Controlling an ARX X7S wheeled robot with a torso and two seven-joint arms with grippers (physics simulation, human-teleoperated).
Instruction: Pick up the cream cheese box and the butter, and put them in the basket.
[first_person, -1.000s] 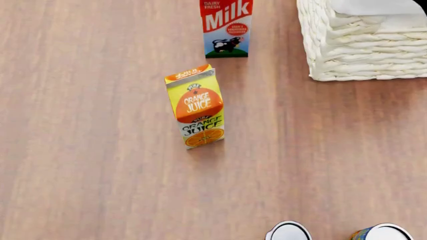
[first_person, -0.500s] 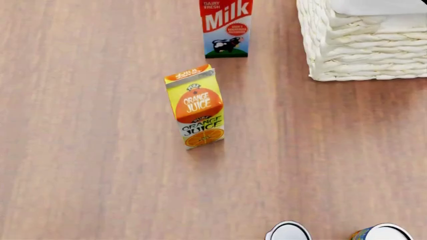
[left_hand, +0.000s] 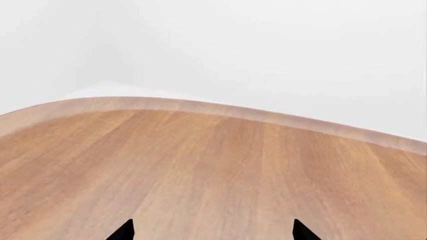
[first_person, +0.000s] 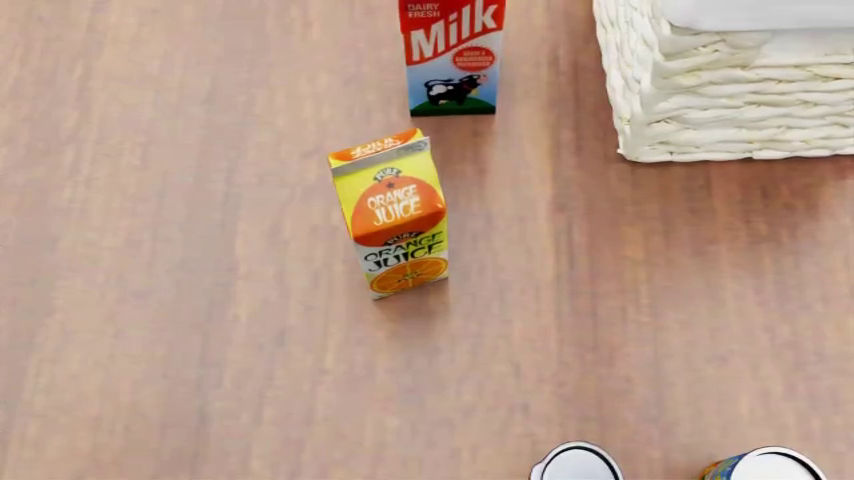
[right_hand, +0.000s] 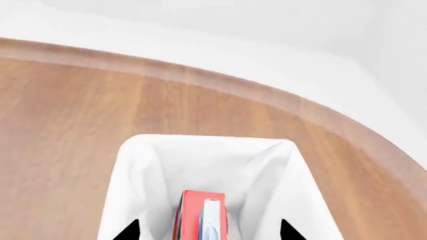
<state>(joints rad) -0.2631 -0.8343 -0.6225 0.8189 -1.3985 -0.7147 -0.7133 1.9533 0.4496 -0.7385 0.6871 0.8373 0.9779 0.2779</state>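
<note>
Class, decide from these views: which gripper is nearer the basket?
Right. The right gripper hangs over the basket, above the butter inside. The left gripper faces only bare table.

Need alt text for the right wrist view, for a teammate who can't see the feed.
A red butter box lies inside the white cloth-lined basket, seen from above between the two dark fingertips of the right claw, which are spread apart and hold nothing. Around the basket is the wooden table, with its rounded edge beyond.
</note>
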